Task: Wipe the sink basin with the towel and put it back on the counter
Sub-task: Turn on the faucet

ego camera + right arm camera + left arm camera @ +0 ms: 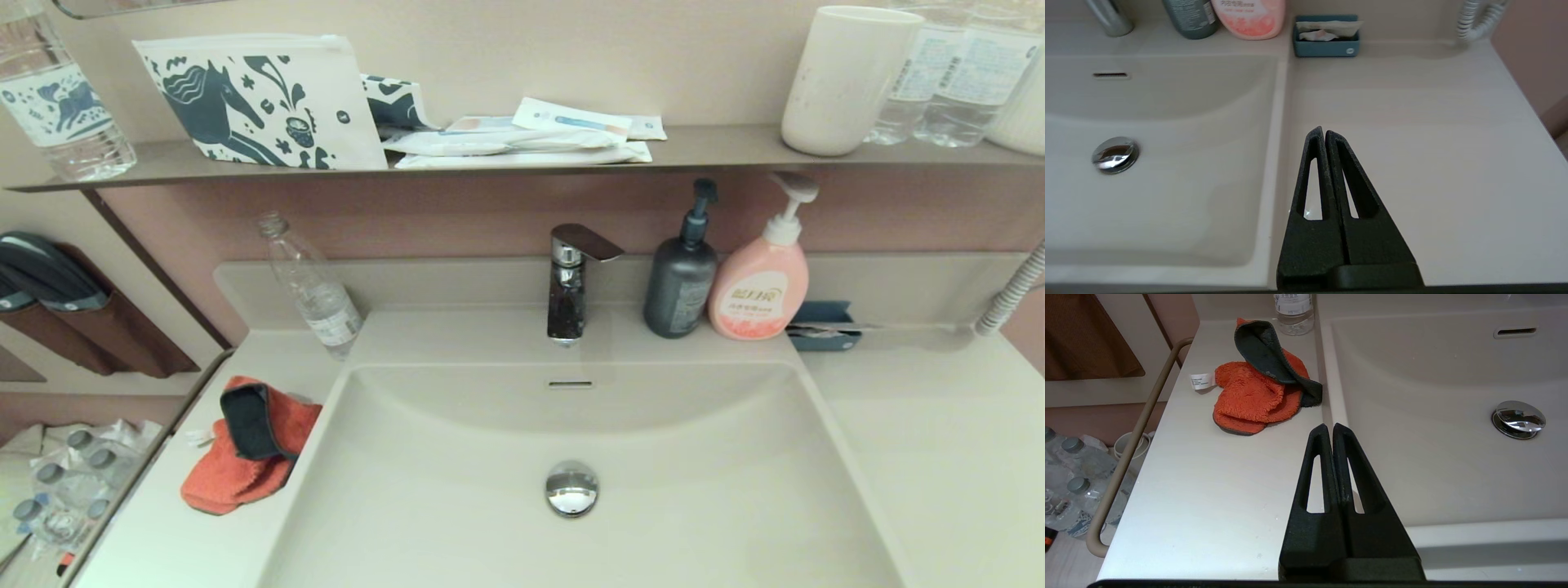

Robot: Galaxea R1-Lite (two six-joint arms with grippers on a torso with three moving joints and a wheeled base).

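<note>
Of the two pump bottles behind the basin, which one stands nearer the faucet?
The dark grey pump bottle; it stands right beside the faucet, while the pink pump bottle is on its far side.

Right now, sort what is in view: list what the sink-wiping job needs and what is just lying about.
Needed:
towel, crumpled on the counter
sink basin
left gripper, shut, nearest the towel

Lying about:
faucet
grey pump bottle
pink soap bottle
clear bottle
white cup

The towel lies on the counter left of the sink basin; the faucet stands behind the basin.
</note>
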